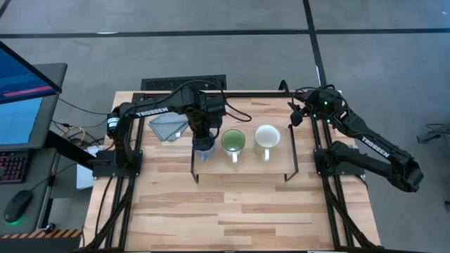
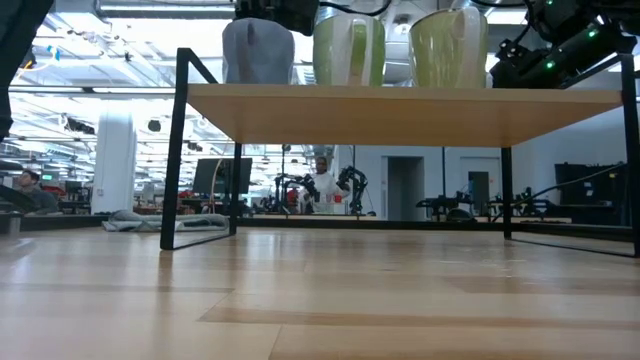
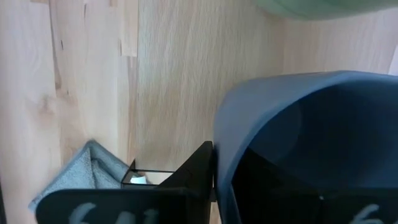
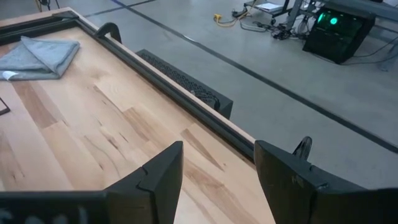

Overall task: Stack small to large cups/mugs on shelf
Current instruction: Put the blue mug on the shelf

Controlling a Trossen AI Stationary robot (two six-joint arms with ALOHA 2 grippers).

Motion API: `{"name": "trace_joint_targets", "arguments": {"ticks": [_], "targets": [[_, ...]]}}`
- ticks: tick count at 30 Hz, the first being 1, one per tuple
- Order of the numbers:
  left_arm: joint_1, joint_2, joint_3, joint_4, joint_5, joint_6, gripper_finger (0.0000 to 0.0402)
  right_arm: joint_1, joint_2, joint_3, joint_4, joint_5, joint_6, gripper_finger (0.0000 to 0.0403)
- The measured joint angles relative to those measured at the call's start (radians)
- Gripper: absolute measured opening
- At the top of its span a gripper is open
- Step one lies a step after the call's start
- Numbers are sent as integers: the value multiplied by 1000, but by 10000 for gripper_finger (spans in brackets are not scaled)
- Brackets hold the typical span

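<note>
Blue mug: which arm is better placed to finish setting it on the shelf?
Left. Its tool is on the blue mug at the shelf end; the right tool waits open at the table's far edge.

Light was even and bright, seemingly from ceiling fixtures that showed as glaring strips in the hall in the low view. The shelf (image 2: 400, 113) threw only a soft shadow on the counter (image 2: 320, 300), whose near boards were blurred. In the left wrist view the blue mug (image 3: 305, 143) was too close for focus, its inside dark.
</note>
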Motion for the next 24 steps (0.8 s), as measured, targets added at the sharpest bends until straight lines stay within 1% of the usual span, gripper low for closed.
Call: {"name": "trace_joint_targets", "arguments": {"ticks": [9, 14, 24], "targets": [[0, 0, 0, 0, 2, -21, 43, 0, 0, 0, 1, 0, 0, 221], [0, 0, 0, -1, 27, -44, 43, 0, 0, 0, 1, 0, 0, 221], [-3, -1, 1, 0, 28, -42, 43, 0, 0, 0, 1, 0, 0, 221]]}}
